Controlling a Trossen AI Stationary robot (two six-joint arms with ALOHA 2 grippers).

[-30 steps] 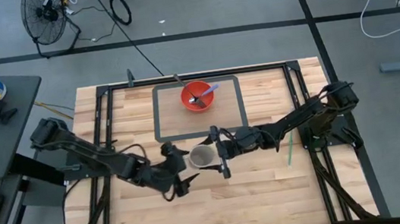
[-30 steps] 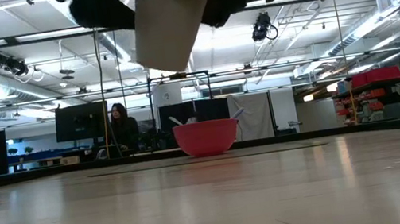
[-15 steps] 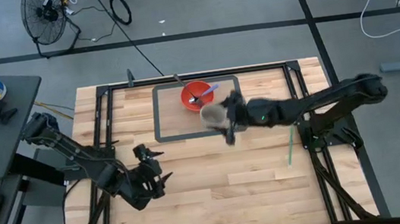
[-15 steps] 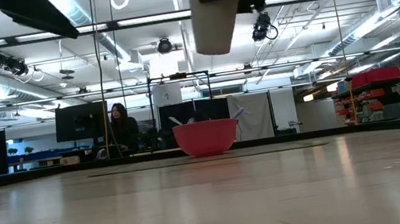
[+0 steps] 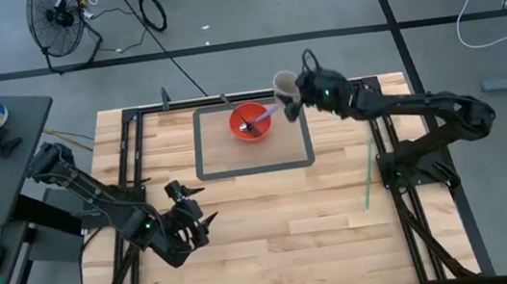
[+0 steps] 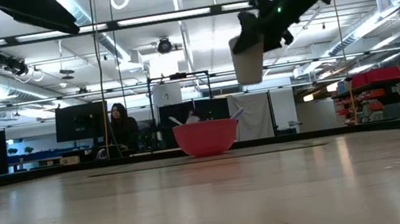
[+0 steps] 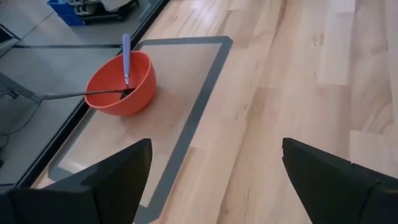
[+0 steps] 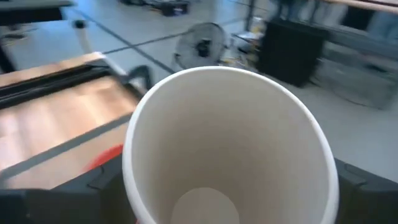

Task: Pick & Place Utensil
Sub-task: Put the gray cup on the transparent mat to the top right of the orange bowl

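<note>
My right gripper (image 5: 290,93) is shut on a white paper cup (image 5: 282,85), high above the table's far edge, just right of the red bowl (image 5: 250,123). The low view shows the cup (image 6: 247,59) in the air above and right of the bowl (image 6: 206,137). The bowl stands on a grey-bordered mat and holds a purple utensil (image 5: 264,116) and a metal one, both leaning on its rim. A green utensil (image 5: 368,184) lies flat on the wood at the right. My left gripper (image 5: 192,223) is open over the near-left table, touching nothing. My right gripper holds the cup by its wall just below the rim (image 8: 140,155), pinched between the two fingers (image 8: 93,190), one on each side. The fingers come level from the table's right side. The cup is lifted clear, mouth up and slightly tilted.
A grey-bordered mat (image 5: 304,151) lies at the far middle under the bowl (image 7: 121,83). Black frame rails (image 5: 133,147) run along the table's edges. Bare wood stretches across the middle and near side. A person sits at a monitor beyond the table (image 6: 120,128).
My right gripper has carried the cup from over the table's middle toward the far edge, past the bowl's right side, swinging it farther away while keeping it airborne. My left gripper has drawn back from the cup toward the table's left and has since stayed still.
</note>
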